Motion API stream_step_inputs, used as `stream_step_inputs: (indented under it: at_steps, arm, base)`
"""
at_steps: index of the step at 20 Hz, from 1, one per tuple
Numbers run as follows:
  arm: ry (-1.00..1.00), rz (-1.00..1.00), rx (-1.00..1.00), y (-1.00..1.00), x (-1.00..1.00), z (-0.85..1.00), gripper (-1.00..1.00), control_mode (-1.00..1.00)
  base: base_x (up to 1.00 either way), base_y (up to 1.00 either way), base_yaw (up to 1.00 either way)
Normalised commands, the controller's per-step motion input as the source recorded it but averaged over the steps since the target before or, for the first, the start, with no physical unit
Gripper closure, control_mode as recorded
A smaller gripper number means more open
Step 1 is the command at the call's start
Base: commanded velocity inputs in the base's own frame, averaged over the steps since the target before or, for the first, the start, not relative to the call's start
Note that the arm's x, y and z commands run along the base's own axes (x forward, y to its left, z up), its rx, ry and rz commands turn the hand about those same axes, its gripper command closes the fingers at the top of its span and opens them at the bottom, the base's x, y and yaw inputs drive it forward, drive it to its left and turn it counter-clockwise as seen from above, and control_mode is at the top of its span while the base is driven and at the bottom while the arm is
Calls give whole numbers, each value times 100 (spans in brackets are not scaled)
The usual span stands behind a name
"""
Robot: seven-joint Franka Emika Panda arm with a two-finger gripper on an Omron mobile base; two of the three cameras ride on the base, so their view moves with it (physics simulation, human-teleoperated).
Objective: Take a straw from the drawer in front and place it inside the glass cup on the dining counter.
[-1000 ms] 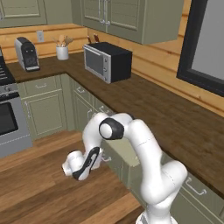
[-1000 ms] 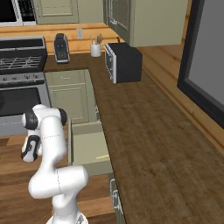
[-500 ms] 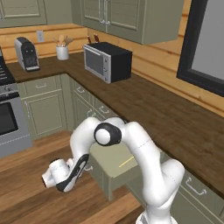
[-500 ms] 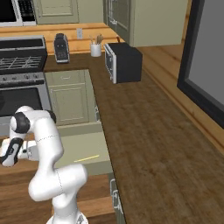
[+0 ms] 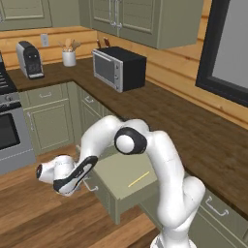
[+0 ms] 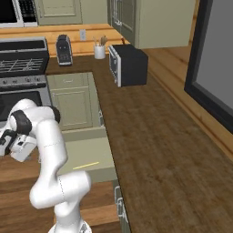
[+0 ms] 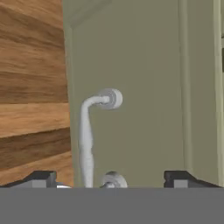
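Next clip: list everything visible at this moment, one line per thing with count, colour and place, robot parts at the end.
drawer: 1, sage green, pulled out below the worktop
straw: 1, pale yellow, lying flat inside the drawer
handle: 1, silver bar, on the drawer front, between the claw's fingertips in the hand view
microwave: 1, black with silver door, on the worktop
coffee machine: 1, silver and black, on the worktop near the corner
utensil holder: 1, white, wooden utensils inside, beside the coffee machine
stove: 1, steel with black top, left of the cabinets
worktop: 1, dark wood, L-shaped over the cabinets
arm: 1, white with dark joints, bent down over the drawer
claw: 1, dark, open, at the drawer front
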Motion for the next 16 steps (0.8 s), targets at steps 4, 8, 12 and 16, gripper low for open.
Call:
stream_step_inputs:
  at_steps: [4,8,12,16]
  arm:
    - [45,9,67,12,-16,41,-100,-100]
    - [4,1,36,-12,-51,83,-100,-100]
    - [0,-5,18,-57,-8,72,-100,-100]
    - [1,-12,5,-65,14,35,-100,-100]
  base:
    - [0,0,0]
    - [0,0,0]
    - [0,0,0]
    - [0,0,0]
